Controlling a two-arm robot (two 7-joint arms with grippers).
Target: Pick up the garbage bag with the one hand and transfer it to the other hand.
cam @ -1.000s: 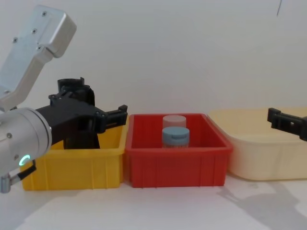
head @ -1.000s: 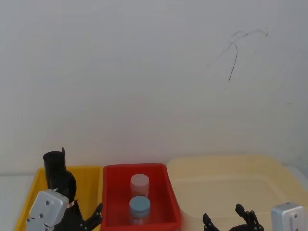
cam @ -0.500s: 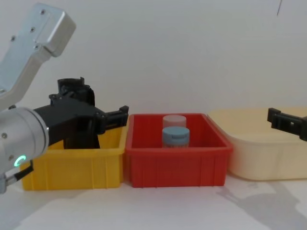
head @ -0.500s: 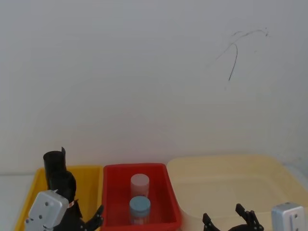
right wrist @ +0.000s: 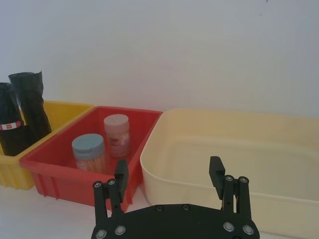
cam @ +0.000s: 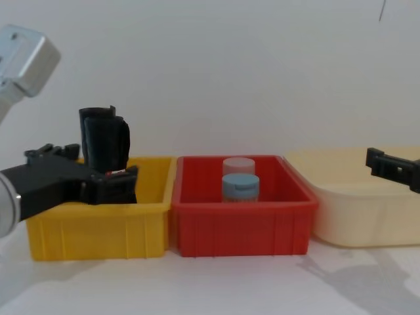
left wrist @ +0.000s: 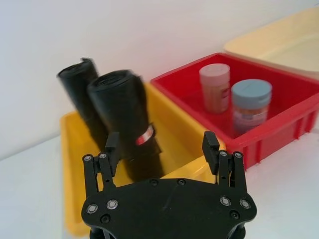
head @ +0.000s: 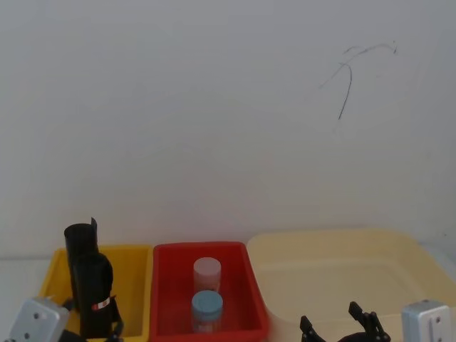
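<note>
Just short of the yellow bin (cam: 98,230), the left gripper (left wrist: 161,144) hangs level with the bin's rim, its two fingers spread wide and gripping nothing. The garbage bag (left wrist: 122,107), a black crinkled roll with a red-and-white label near its lower end, stands in the bin beyond the fingertips, tilted a little. Whether the fingers touch it cannot be told. A second black roll (left wrist: 82,87), plain, stands just behind it in the same bin, the two touching or nearly so. Beside the yellow bin on the white table (cam: 216,282) sits a red bin (cam: 239,230), which holds a blue-lidded jar (cam: 239,187) nearer the robot and a pink-lidded jar (cam: 238,164) just behind it. A cream tub (cam: 354,216) stands at the far right of the row. The right gripper (right wrist: 168,169) hovers on the near side of that tub, well apart from the bag, its fingers likewise spread and empty.
</note>
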